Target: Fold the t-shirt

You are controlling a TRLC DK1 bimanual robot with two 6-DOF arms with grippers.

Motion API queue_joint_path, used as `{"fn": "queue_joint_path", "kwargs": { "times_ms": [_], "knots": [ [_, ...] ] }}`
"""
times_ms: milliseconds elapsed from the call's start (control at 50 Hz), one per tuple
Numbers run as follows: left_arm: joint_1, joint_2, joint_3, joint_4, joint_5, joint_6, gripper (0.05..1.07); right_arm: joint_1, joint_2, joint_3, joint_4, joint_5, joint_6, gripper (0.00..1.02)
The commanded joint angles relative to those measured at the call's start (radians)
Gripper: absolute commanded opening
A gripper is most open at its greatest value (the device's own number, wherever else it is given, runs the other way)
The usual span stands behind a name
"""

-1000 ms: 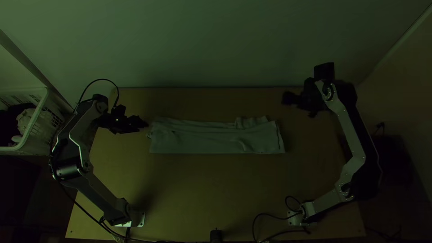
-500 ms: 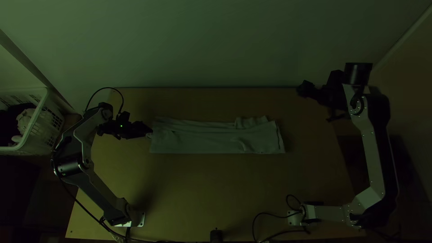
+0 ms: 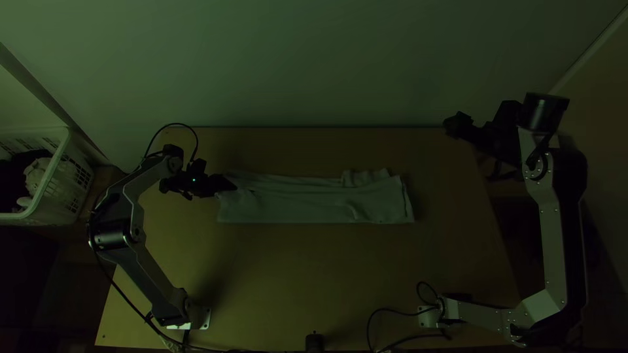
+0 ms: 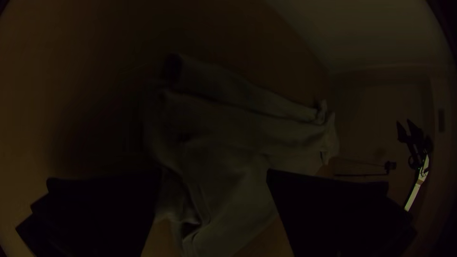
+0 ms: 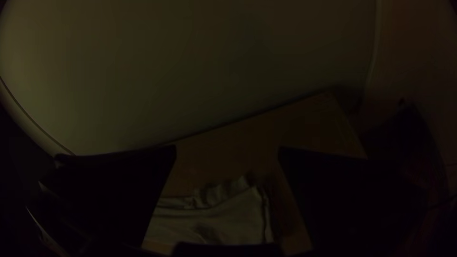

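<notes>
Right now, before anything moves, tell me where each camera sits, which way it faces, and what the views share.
Top view: fixed high over the near edge of the table, facing steeply down at the shirt; left arm and right arm show.
Left wrist view: on the left arm, facing the shirt; its own open gripper in front, right arm farther off.
Right wrist view: on the right arm, facing the wall and table; its own open gripper in front.
All three share the shirt.
</notes>
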Motion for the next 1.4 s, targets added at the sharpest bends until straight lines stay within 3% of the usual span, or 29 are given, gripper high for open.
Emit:
{"fn": "queue_joint_path", "kwargs": {
  "times_ms": [0,260,340,420,600,840,1200,1380],
  "knots": [
    [-0.069,0.044,-0.043,0.008,-0.013,-0.057,1.03,-0.006,-0.027,-0.017,0.008,-0.004,0.018,0.98],
    [-0.176,0.031,-0.067,0.092,-0.016,-0.175,1.03,0.001,-0.042,-0.049,0.008,-0.004,0.018,0.98],
    [-0.193,0.030,-0.077,0.126,-0.027,-0.222,0.97,0.001,-0.048,-0.063,0.008,-0.004,0.019,0.98],
    [-0.202,0.021,-0.084,0.137,-0.048,-0.253,0.78,0.003,-0.051,-0.075,0.008,-0.004,0.018,0.98],
    [-0.188,-0.027,-0.113,0.218,-0.122,-0.296,0.07,0.003,-0.057,-0.092,0.014,-0.004,0.019,0.98],
    [-0.081,-0.070,-0.092,0.174,-0.146,-0.281,0.08,0.001,-0.085,-0.160,0.051,-0.004,0.019,0.98],
    [0.140,-0.088,0.026,-0.015,-0.204,-0.115,0.08,0.001,-0.130,-0.293,0.154,-0.004,0.021,0.98],
    [0.201,-0.162,0.055,-0.072,-0.255,-0.058,0.08,0.001,-0.165,-0.388,0.281,-0.002,0.007,0.98]
  ]
}}
